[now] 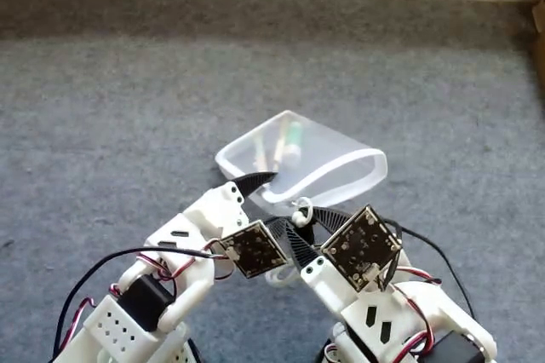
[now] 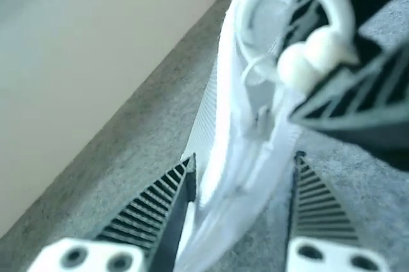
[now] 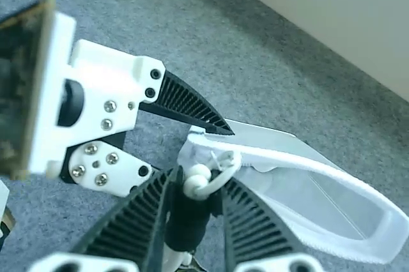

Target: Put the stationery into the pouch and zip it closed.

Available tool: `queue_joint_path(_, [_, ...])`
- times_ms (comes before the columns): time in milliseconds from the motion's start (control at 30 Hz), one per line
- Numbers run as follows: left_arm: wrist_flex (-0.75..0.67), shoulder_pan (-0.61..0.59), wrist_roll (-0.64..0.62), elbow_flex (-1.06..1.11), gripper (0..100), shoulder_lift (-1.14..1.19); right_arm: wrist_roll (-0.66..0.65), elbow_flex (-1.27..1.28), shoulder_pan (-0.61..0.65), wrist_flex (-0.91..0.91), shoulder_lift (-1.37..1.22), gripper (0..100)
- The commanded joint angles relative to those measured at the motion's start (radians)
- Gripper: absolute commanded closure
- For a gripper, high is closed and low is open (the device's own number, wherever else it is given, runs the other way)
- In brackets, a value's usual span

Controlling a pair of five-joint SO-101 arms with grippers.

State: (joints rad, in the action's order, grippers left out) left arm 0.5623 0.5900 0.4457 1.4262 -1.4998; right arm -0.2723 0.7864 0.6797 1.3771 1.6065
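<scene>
Near the carpet [image 1: 119, 82] centre lies the pouch [image 1: 315, 163], stationery [image 1: 277, 148] inside, mouth unzipped. Left end effector [image 2: 243, 160] straddles the pouch's near end; right end effector [image 3: 198, 189] pinches the zipper pull [image 3: 214, 166] (ring and bead). Wrist boards [image 1: 255, 248] overhang that end.

At the bottom of the frame the left gripper [image 2: 243, 195] has the bunched edge of the translucent white plastic pouch [image 2: 220, 131] between its black ribbed fingers [image 2: 156, 218]. At upper right the right gripper [image 2: 327, 61] clamps the pouch's white ring-shaped zip pull [image 2: 307, 55]. Grey carpet [image 2: 121, 151] lies beneath, with a beige wall [image 2: 83, 55] at upper left.
</scene>
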Motion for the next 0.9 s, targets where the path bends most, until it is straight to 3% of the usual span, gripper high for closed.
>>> queue_joint_path(0, [0.086,0.01,-0.072,-0.111,73,-0.016,-0.014,-0.062,0.012,-0.001,0.002,99.3])
queue_joint_path(867, [0.094,0.01,-0.074,-0.165,88,-0.019,-0.017,-0.062,0.012,-0.002,0.002,99.3])
